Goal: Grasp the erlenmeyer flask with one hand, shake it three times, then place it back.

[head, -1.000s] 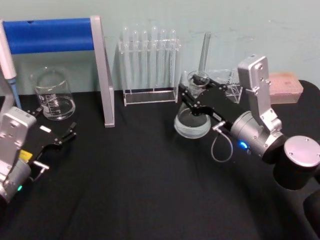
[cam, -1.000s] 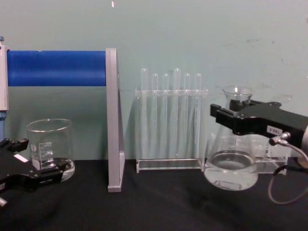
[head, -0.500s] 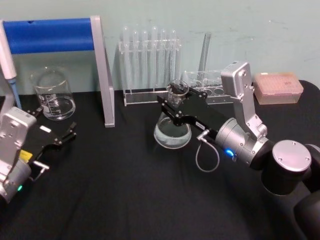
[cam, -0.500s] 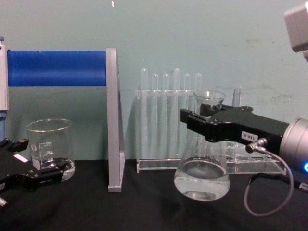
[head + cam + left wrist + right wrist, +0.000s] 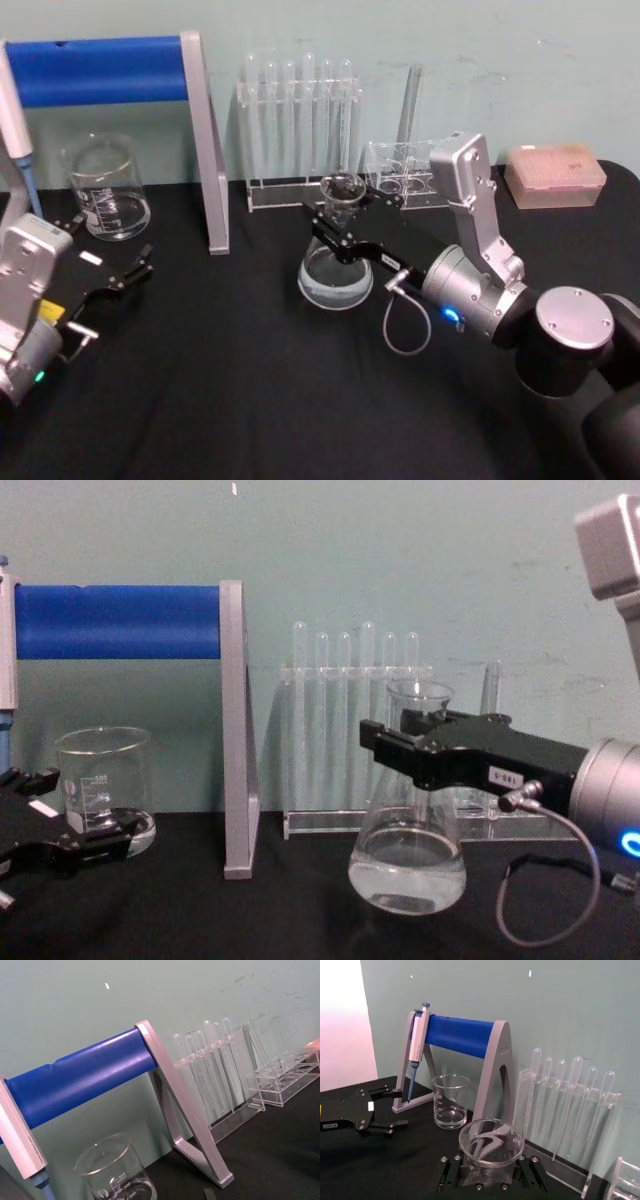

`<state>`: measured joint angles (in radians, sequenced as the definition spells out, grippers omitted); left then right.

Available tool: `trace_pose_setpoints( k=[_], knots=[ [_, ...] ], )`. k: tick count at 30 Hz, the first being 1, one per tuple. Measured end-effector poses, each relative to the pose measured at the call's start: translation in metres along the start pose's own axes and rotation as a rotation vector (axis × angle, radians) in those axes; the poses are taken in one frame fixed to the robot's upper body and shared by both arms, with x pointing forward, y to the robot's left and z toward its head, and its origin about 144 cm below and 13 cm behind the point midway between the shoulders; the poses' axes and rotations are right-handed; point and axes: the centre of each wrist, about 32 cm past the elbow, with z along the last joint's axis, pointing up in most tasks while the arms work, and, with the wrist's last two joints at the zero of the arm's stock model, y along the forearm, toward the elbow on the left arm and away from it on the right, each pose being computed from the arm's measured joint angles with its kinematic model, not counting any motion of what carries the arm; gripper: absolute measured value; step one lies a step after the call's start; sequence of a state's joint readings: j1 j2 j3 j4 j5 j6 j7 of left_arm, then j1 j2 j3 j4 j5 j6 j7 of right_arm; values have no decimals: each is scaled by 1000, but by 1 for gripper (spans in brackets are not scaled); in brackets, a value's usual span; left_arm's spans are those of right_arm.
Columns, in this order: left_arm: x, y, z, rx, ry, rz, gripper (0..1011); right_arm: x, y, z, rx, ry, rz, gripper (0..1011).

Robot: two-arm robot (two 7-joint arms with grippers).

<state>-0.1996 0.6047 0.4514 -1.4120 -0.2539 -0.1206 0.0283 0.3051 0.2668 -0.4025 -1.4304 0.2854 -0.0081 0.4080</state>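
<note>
Head view shows the right hand (image 5: 338, 214) reaching forward over the middle of the desk (image 5: 240, 400). Its two black fingers are pressed from both sides on the narrow neck of the erlenmeyer flask (image 5: 335, 281), just under the flared rim. The right wrist view looks down on the round mouth of the flask, which sits between the two finger blocks.

In the chest view the flask is almost upright and has clear liquid in its wide bottom. It is not possible to tell if its base touches the surface of the black desk. The flask is in front of the rack of test tubes (image 5: 300, 125), apart from it, and to the right of the stand with the blue bar (image 5: 100, 70).

The left hand (image 5: 112, 242) rests low at the left side of the desk with its fingers spread wide and nothing between them. It is near the glass beaker (image 5: 105, 190) and does not touch it.
</note>
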Motion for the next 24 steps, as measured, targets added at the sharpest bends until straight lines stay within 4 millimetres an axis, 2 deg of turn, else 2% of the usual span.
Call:
trace_pose_setpoints(
  k=[24],
  knots=[
    [0, 0, 0, 0, 0, 0, 1001, -9, 3, -23, -79, 26, 22, 451]
  ],
)
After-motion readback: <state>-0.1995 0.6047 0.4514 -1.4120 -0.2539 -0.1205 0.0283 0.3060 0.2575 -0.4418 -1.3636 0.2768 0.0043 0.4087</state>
